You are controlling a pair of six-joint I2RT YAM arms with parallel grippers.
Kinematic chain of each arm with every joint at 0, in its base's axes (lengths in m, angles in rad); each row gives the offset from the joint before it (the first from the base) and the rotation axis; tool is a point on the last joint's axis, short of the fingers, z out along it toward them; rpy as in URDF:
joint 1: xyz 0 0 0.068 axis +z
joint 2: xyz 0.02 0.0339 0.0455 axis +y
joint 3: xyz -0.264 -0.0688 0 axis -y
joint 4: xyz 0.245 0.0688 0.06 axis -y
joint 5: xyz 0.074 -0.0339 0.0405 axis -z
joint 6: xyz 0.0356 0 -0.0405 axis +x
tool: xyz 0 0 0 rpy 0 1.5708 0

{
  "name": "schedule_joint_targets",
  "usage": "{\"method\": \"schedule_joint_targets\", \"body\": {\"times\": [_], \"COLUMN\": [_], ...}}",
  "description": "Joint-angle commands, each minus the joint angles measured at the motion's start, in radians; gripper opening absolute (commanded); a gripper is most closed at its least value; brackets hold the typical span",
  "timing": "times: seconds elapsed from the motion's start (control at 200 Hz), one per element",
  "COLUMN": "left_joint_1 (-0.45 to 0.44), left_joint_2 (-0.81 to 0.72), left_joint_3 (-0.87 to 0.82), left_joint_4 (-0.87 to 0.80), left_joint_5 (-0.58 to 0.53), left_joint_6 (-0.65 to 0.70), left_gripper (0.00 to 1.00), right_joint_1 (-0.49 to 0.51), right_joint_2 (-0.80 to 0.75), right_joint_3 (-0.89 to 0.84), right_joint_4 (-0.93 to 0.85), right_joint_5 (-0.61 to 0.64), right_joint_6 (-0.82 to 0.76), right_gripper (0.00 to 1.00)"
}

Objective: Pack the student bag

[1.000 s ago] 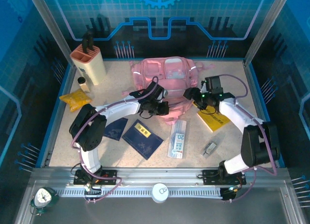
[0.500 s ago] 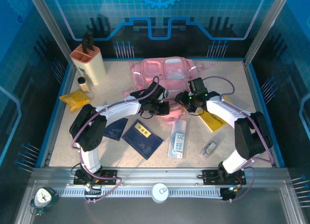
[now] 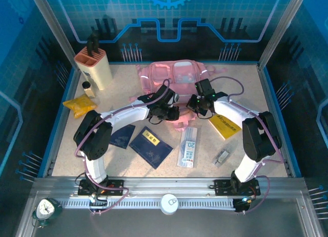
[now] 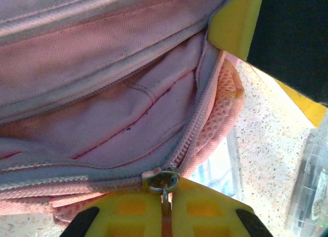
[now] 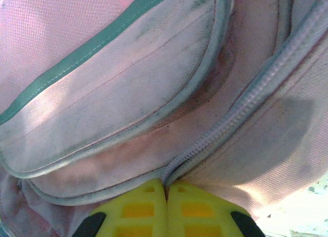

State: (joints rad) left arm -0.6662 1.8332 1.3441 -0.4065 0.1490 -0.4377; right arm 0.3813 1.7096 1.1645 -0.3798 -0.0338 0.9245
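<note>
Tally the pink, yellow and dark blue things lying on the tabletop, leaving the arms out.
Pink: 1 (student bag)
Yellow: 2 (packet, book)
Dark blue: 2 (plain booklet, labelled booklet)
Total: 5

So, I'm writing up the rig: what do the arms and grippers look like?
Left arm and right arm: white shells, black joints, purple cables looping alongside; green lights near the right wrist. Left gripper and right gripper: black bodies, yellow fingers with square recesses.
</note>
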Motion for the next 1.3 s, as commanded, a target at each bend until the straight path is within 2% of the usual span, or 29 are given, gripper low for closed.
{"method": "schedule_joint_targets", "body": {"times": [0.0,0.135,0.475,0.655,0.745,0.805,0.876,0.996,1.091,1.291], "left_joint_1": [0.021,0.088,0.203,0.221,0.204,0.18,0.163,0.149,0.138,0.115], "left_joint_2": [-0.084,-0.123,-0.135,-0.115,-0.105,-0.104,-0.093,-0.071,-0.062,-0.03], "left_joint_3": [0.009,-0.054,-0.128,-0.112,-0.102,-0.1,-0.082,-0.062,-0.064,-0.037], "left_joint_4": [-0.069,-0.077,-0.121,-0.074,-0.005,0.034,0.046,0.057,0.085,0.086], "left_joint_5": [-0.019,0.029,0.046,0.081,0.141,0.126,0.109,0.102,0.097,0.097], "left_joint_6": [0.039,0.04,0.089,0.051,-0.005,-0.019,-0.028,-0.046,-0.056,-0.06], "left_gripper": [0.0,0.0,0.0,0.0,0.0,0.0,0.0,0.0,0.0,0.0], "right_joint_1": [-0.03,-0.079,-0.167,-0.19,-0.183,-0.18,-0.172,-0.147,-0.098,0.013], "right_joint_2": [0.001,0.009,0.089,0.157,0.17,0.162,0.143,0.083,0.027,-0.03], "right_joint_3": [0.042,0.073,0.244,0.367,0.399,0.398,0.381,0.321,0.258,0.144], "right_joint_4": [-0.02,-0.027,-0.121,-0.183,-0.212,-0.214,-0.223,-0.255,-0.265,-0.215], "right_joint_5": [0.112,0.093,0.125,0.123,0.078,0.034,-0.01,-0.067,-0.082,-0.118], "right_joint_6": [-0.073,-0.134,-0.257,-0.273,-0.267,-0.268,-0.278,-0.272,-0.255,-0.151], "right_gripper": [0.0,0.0,0.0,0.0,0.0,0.0,0.25,0.48,0.57,0.65]}}
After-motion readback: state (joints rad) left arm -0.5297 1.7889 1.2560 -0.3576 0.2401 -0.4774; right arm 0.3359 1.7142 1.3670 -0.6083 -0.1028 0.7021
